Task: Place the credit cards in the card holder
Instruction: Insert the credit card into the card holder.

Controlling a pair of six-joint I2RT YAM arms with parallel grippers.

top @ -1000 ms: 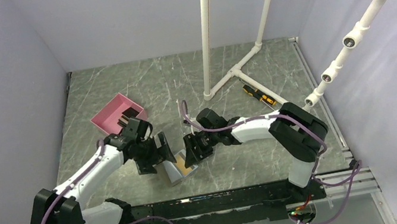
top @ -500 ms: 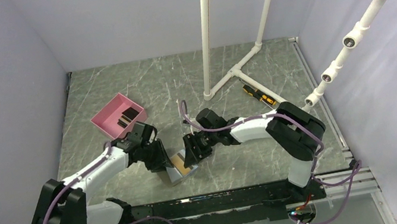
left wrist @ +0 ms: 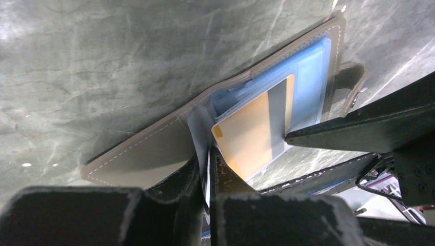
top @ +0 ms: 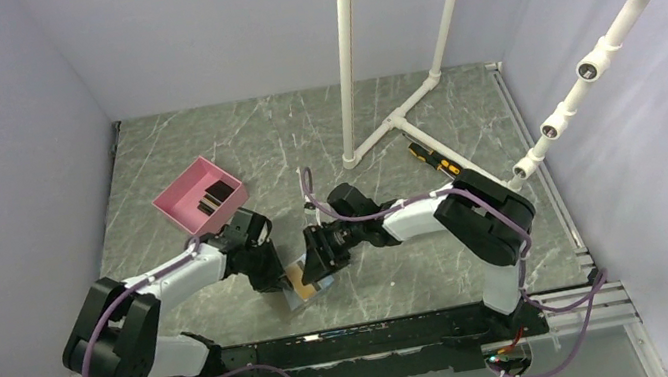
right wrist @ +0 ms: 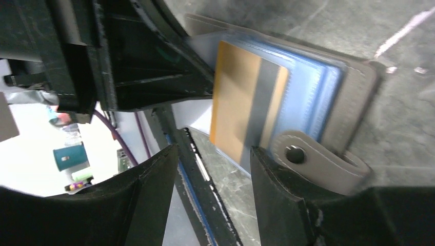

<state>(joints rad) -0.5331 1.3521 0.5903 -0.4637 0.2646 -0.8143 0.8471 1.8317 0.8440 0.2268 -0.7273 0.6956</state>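
Grey stitched leather, the flat folding card holder (left wrist: 149,154) is lying open on the marble counter (left wrist: 102,61). The left end effector (left wrist: 208,174) is clenching a pale inner flap at the fold. The right end effector (right wrist: 213,151), released, is straddling the near edge of the orange plastic credit card (left wrist: 251,133), which is lying on the blue lining.

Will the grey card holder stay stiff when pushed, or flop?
Probably floppy: the card holder fans its leaves apart and its snap tab curls up. Thin, so likely light; may slide unless the left gripper pins it.

A lab robot cell: plain walls (top: 0,150), PVC-pipe frame (top: 347,55).
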